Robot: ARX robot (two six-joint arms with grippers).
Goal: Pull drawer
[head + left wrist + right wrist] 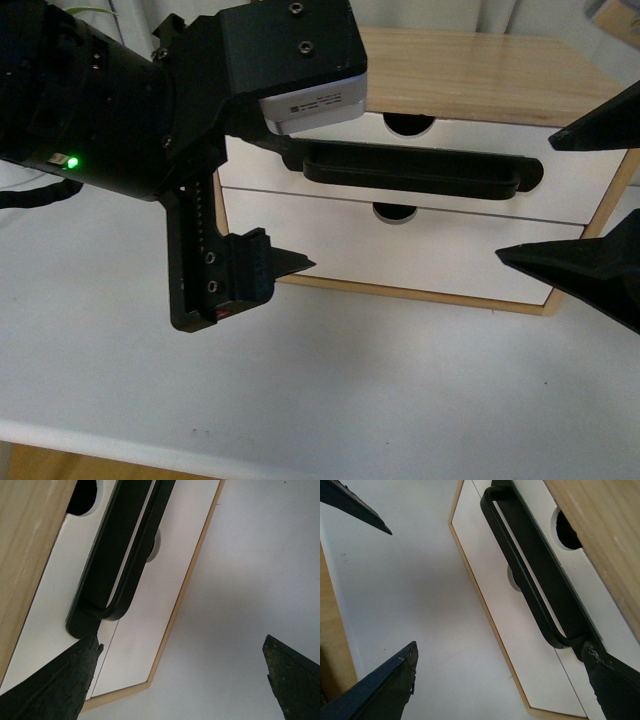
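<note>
I read no legible text anywhere; small printed label [316, 103] on silver camera housing [345, 80] too blurred.

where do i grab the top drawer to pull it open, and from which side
Take the long black bar handle near its middle, coming from the front with one finger above and one below. It runs level across the drawer and stands off the white front, leaving a gap.

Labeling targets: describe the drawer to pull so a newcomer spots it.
On the white table stands a wooden chest holding two white drawers. The upper drawer is the one: only it carries a long black bar handle; the lower drawer has none.
</note>
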